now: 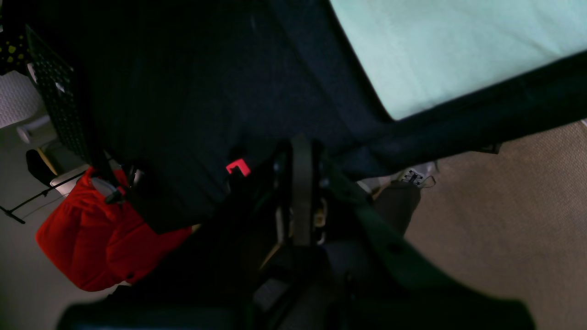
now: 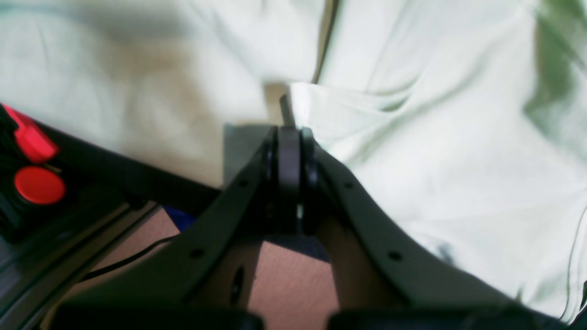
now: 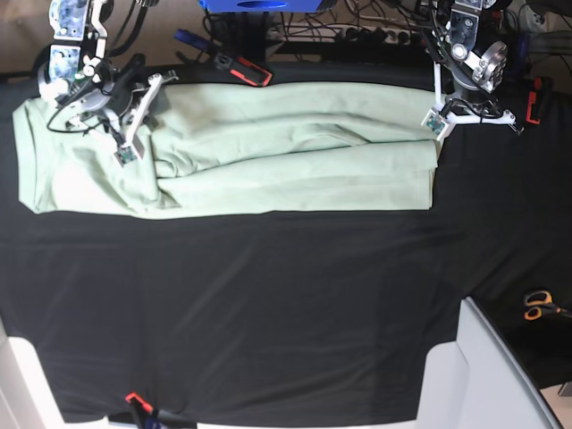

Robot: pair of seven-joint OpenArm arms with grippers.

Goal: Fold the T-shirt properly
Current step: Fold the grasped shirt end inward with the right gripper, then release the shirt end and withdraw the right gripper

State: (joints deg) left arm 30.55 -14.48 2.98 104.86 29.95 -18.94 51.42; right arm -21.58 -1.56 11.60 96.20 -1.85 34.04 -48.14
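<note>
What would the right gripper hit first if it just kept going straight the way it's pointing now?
Most likely the T-shirt itself. In the right wrist view the right gripper has its jaws together, with pale green cloth right at the tip and filling the frame ahead. Blur hides whether it already touches or pinches the fabric.

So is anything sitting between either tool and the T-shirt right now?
Nothing visible does. The right tool is already at the T-shirt, its jaws together at a fold of the cloth. The left tool sits at the shirt's other end, with the cloth and bare black tablecloth around it.
</note>
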